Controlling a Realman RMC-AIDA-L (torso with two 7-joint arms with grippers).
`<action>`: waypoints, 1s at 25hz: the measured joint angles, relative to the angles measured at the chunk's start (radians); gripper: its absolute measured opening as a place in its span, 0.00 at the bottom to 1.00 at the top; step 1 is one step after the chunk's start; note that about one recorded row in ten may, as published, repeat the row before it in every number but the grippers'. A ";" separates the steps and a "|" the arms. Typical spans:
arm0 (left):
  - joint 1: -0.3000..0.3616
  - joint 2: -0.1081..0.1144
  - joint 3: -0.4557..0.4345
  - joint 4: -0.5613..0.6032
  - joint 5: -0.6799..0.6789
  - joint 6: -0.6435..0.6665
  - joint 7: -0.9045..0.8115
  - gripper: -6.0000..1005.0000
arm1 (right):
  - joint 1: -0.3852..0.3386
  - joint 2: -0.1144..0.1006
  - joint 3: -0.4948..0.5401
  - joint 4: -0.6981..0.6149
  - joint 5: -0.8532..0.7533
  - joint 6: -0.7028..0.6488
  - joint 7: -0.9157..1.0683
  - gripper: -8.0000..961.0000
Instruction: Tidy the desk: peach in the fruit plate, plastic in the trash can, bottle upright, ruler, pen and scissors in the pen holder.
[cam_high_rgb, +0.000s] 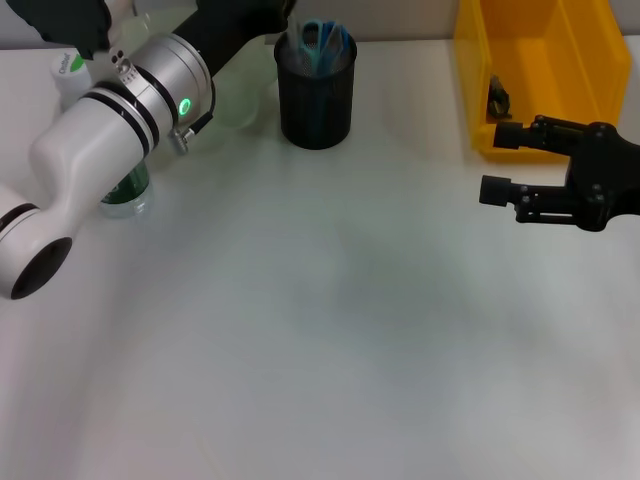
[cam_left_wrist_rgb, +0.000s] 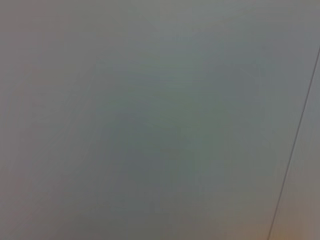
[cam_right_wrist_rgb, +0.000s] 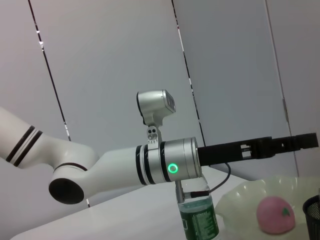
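Observation:
The black mesh pen holder (cam_high_rgb: 316, 95) stands at the back of the desk, with blue scissors (cam_high_rgb: 322, 40) and other slim items sticking out of it. A pink peach (cam_right_wrist_rgb: 274, 214) lies in the pale fruit plate (cam_right_wrist_rgb: 250, 192). The green-labelled bottle (cam_high_rgb: 125, 195) stands upright, half hidden behind my left arm. My left arm reaches across the plate, and its gripper (cam_right_wrist_rgb: 310, 140) shows only in the right wrist view. My right gripper (cam_high_rgb: 502, 161) hovers open and holds nothing, just in front of the yellow trash can (cam_high_rgb: 540, 70). A small dark item (cam_high_rgb: 498, 97) lies inside the can.
The bottle's white top (cam_high_rgb: 70, 75) with green print shows at the back left, behind my left arm. The trash can fills the back right corner. The left wrist view shows only a grey wall with a thin seam.

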 joint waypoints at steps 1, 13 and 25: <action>0.000 0.000 -0.002 -0.001 0.011 0.001 -0.002 0.24 | 0.001 0.000 0.000 0.000 0.000 0.000 0.000 0.86; 0.087 0.001 0.009 0.046 0.095 0.192 -0.120 0.66 | 0.001 -0.001 0.001 -0.001 0.001 0.016 0.003 0.86; 0.451 0.053 0.351 0.595 0.468 0.652 -0.667 0.81 | 0.007 0.008 -0.078 0.015 -0.002 0.024 -0.046 0.86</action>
